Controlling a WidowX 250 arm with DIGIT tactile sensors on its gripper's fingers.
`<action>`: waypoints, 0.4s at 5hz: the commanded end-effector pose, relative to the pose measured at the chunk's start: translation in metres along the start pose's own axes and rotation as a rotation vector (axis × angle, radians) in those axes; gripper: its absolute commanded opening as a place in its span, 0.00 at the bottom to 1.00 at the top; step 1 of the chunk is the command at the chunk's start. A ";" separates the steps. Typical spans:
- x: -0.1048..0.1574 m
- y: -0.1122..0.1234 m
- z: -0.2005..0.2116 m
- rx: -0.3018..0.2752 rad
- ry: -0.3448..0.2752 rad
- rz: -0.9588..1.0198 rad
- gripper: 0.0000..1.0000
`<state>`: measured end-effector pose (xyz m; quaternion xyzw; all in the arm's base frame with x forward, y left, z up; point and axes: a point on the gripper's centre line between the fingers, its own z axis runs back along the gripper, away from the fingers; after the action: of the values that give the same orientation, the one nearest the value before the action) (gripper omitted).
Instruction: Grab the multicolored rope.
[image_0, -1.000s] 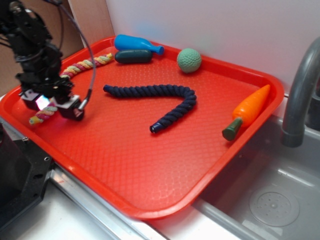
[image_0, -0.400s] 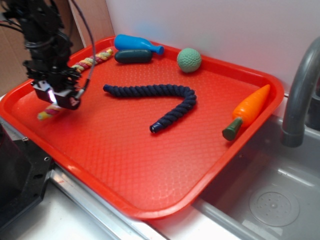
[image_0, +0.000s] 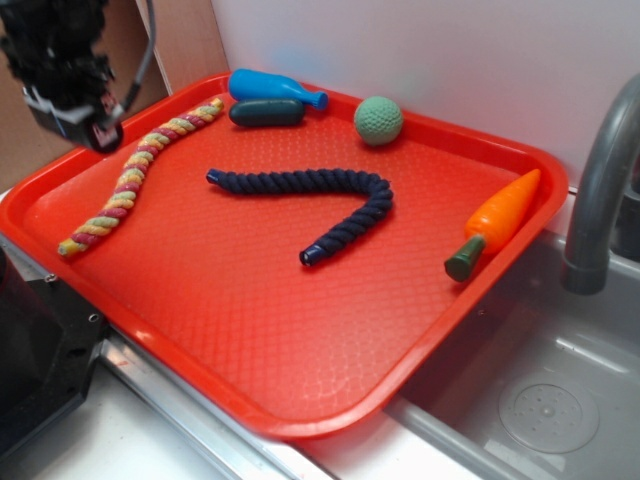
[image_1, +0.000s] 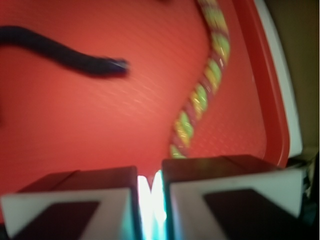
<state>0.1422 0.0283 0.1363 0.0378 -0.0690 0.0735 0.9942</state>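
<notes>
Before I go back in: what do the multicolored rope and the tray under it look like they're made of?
The multicolored rope looks like soft twisted fiber, probably cotton: matte, fuzzy yellow, pink and green strands. The tray looks like hard red plastic, with a molded crosshatch texture, slight sheen and raised rim.

- The tool (image_0: 92, 128) hangs at the top left of the exterior view, raised in the air and pointing downward.
- In the wrist view, the tool (image_1: 150, 195) has its two jaws drawn nearly together, a thin bright slit between them.
- Nothing sits between the jaws.
</notes>
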 end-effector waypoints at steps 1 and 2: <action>0.018 0.019 0.030 -0.043 0.001 0.220 1.00; 0.029 0.040 0.007 -0.028 0.046 0.413 1.00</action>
<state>0.1670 0.0645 0.1407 0.0061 -0.0387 0.2775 0.9599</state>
